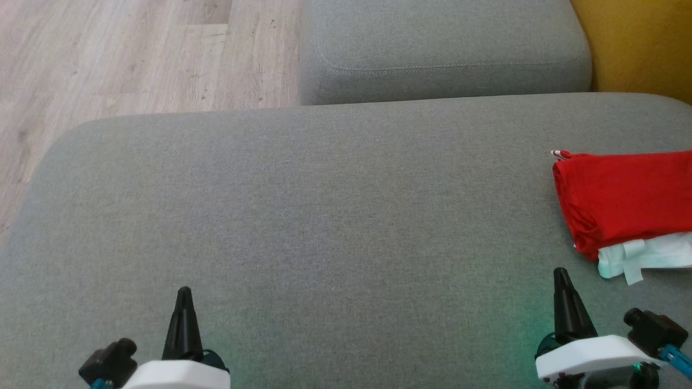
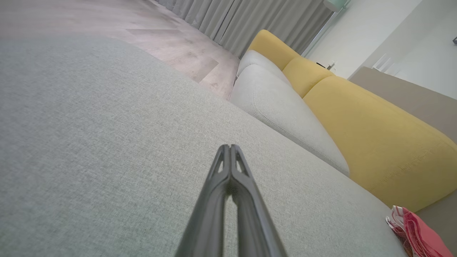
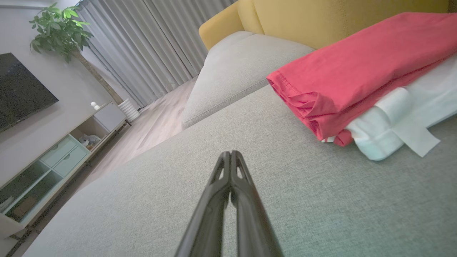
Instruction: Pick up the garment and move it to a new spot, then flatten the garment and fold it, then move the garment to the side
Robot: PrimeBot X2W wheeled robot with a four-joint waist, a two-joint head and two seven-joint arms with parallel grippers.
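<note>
The right wrist view takes in the room: a potted plant point(image 3: 57, 32) at 10 o'clock, a dark television point(image 3: 21, 89) at 9 o'clock above a low cabinet point(image 3: 53, 160), and grey curtains point(image 3: 142, 46) at 11 o'clock. The left wrist view adds the long yellow backrest point(image 2: 375, 135) at 3 o'clock. The head view looks down on the wide grey cushion point(image 1: 324, 216), with wooden floor point(image 1: 135, 54) at 10 o'clock and a second grey cushion point(image 1: 443, 48) at 12 o'clock.

The red garment point(image 1: 621, 200) lies folded at 3 o'clock on the wide cushion, on top of a folded white cloth point(image 1: 649, 256).

The left gripper point(image 1: 184, 294) sits at 7 o'clock and the right gripper point(image 1: 560, 273) at 5 o'clock. Both point to 12 o'clock, low over bare fabric. Each has its fingers pressed together and holds nothing. The right gripper is near the white cloth but apart from it.
</note>
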